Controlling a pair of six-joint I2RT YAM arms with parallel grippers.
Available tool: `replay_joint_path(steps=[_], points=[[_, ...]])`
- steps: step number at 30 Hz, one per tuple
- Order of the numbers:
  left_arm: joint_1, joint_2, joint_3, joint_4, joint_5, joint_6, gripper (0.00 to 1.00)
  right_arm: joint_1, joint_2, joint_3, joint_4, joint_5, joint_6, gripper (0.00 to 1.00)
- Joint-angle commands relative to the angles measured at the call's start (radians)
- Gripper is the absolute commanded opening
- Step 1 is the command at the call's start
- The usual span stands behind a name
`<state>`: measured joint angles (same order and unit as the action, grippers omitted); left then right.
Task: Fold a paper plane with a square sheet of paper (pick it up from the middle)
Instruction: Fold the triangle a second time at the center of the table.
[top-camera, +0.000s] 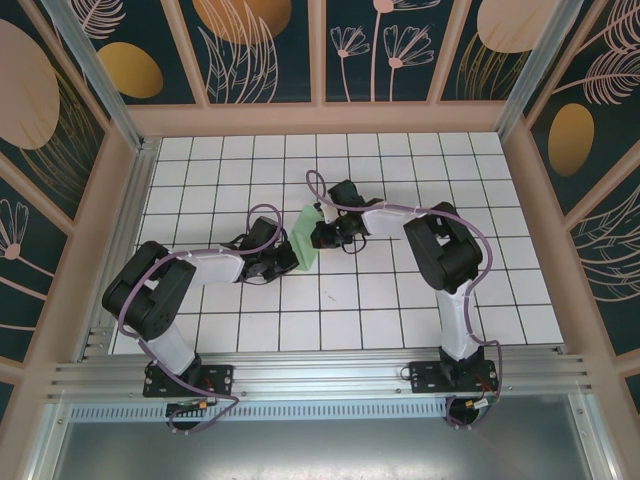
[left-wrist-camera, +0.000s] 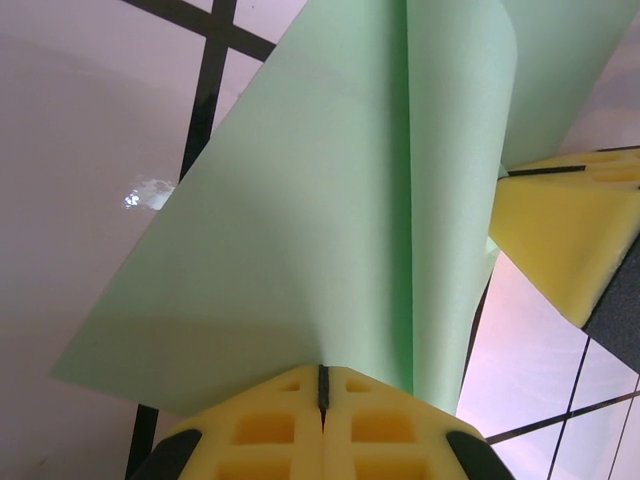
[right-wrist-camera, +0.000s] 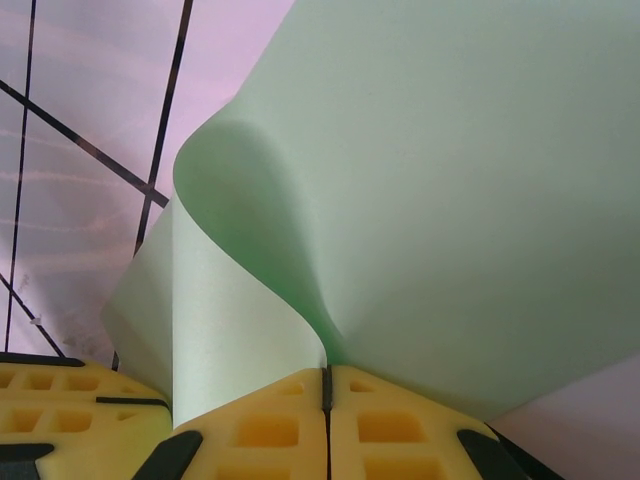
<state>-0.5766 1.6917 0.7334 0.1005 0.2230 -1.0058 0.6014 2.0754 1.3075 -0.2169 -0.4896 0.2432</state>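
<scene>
The sheet of paper (top-camera: 307, 238) is bowing upward near the middle of the tiled table (top-camera: 400, 310). We are pinching it with the left gripper (left-wrist-camera: 322, 388) and the right gripper (right-wrist-camera: 326, 385), both clamped on it. Uneven pulling is risking a tear or a skewed crease. No container is involved.

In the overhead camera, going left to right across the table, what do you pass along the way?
Left arm → left gripper → green sheet of paper, pinched from both sides → right gripper → right arm.
</scene>
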Motion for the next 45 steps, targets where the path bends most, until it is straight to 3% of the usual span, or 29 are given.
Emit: replay_joint_path(steps=[1, 19, 28, 45], points=[[-0.008, 0.017, 0.012, -0.038, -0.019, 0.013, 0.00, -0.003, -0.037, -0.036, -0.039, 0.044, 0.010, 0.08], [-0.007, 0.016, 0.008, -0.031, -0.016, 0.012, 0.00, 0.002, -0.054, -0.068, -0.011, -0.029, 0.013, 0.09], [-0.009, 0.016, 0.009, -0.030, -0.016, 0.011, 0.00, 0.001, -0.055, -0.068, -0.019, 0.024, 0.024, 0.09], [-0.014, 0.016, 0.009, -0.039, -0.023, 0.006, 0.00, 0.020, -0.106, -0.081, -0.002, -0.016, 0.038, 0.09]])
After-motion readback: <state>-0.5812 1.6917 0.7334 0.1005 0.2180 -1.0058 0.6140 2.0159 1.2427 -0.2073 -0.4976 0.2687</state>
